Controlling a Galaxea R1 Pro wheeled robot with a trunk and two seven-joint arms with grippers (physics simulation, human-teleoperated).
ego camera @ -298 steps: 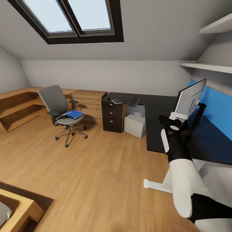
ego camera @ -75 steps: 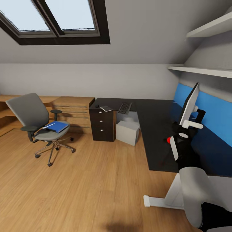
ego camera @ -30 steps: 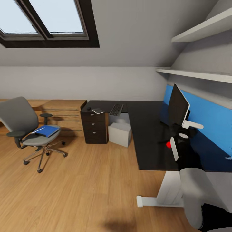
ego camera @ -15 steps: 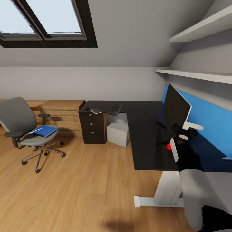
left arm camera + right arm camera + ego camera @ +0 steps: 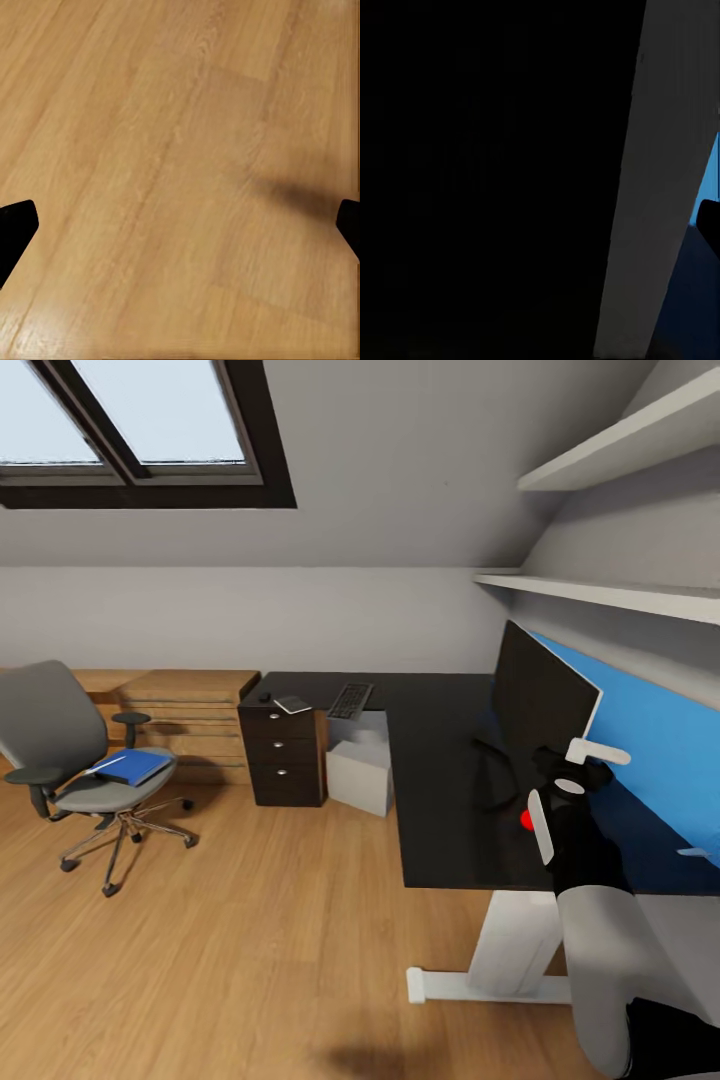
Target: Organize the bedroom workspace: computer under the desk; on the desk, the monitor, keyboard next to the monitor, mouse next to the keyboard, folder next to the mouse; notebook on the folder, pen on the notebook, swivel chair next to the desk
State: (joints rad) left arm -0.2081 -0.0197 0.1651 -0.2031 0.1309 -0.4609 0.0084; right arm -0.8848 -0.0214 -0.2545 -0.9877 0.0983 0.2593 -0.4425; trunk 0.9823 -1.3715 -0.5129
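The black monitor (image 5: 540, 700) stands upright over the right wing of the glossy black desk (image 5: 440, 790). My right gripper (image 5: 585, 758) is wide open at its lower right corner, near the red dot. On the desk's far end lie the keyboard (image 5: 350, 700), the notebook (image 5: 293, 705) and the mouse (image 5: 265, 697). The pen is too small to make out. The light-grey computer (image 5: 360, 775) sits under the desk. The blue folder (image 5: 130, 767) lies on the swivel chair (image 5: 55, 735) at the left. My left gripper (image 5: 180, 225) hangs open above the floor.
A light-wood drawer chest (image 5: 190, 710) stands between the chair and the desk's black drawer unit (image 5: 285, 755). A blue upright panel (image 5: 655, 760) runs behind the desk, with white shelves (image 5: 600, 595) above. The desk's white leg (image 5: 510, 950) stands close to my base.
The camera has swung, shifting the room leftward in view. The monitor, once held tilted with its back showing, has turned with my right gripper and now faces out over the desk.
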